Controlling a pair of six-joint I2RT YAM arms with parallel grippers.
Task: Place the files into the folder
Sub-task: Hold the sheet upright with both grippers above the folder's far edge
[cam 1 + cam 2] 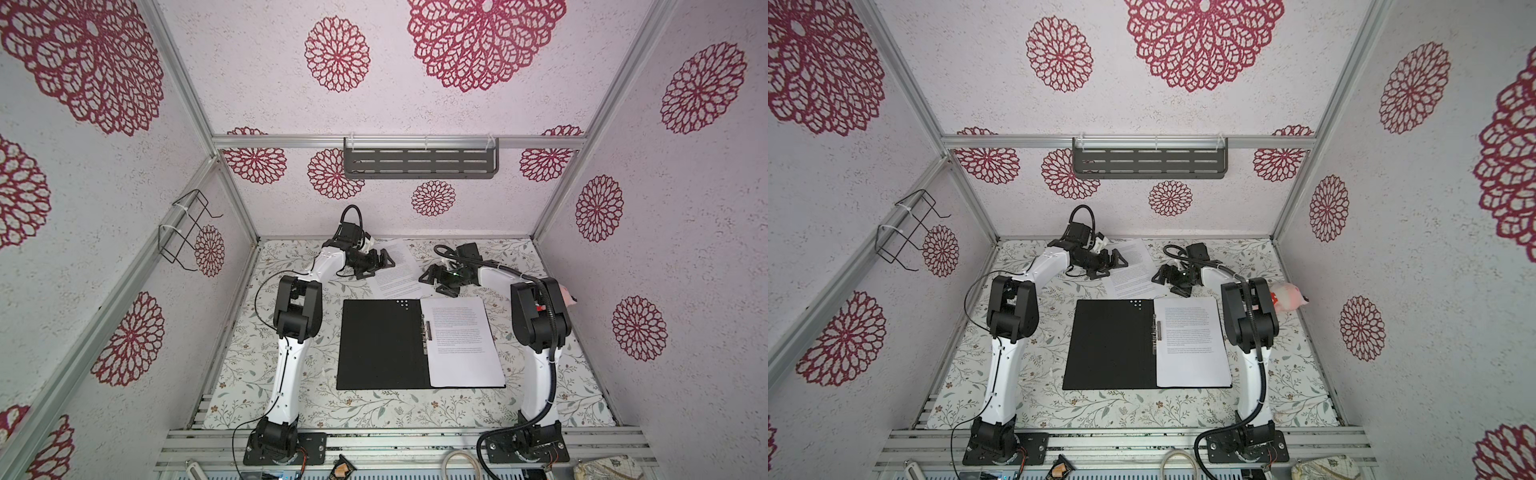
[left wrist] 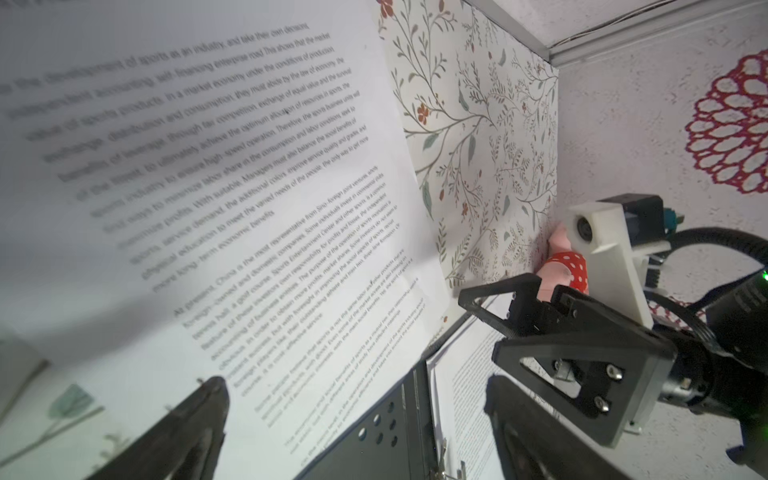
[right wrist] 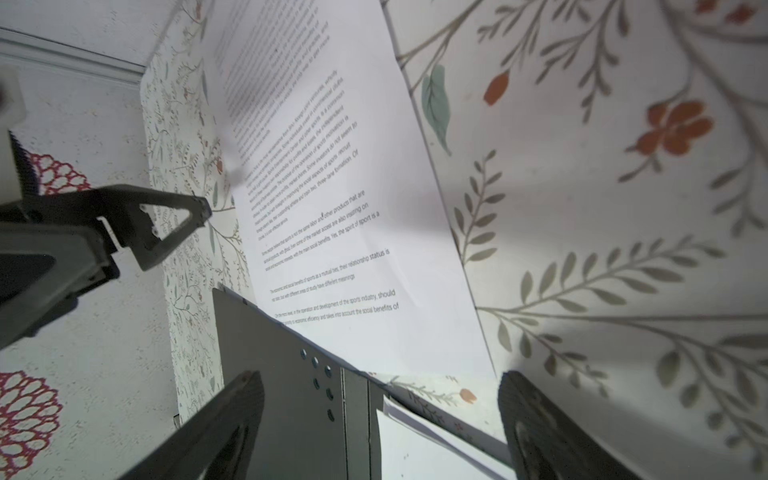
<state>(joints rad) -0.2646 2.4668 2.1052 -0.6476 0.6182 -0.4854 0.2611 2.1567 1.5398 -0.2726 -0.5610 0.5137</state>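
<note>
- The left gripper hangs with its jaws spread wide and empty at the left edge of a loose sheet.
- The right gripper is also spread and holds nothing, at that sheet's right edge.
- The loose sheet lies on the floral table, meeting the far edge of the folder.
- The folder lies open, black inside up, with a second sheet on its right half beside the metal clip.

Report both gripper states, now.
Left gripper: open, holding nothing.
Right gripper: open, holding nothing.
</note>
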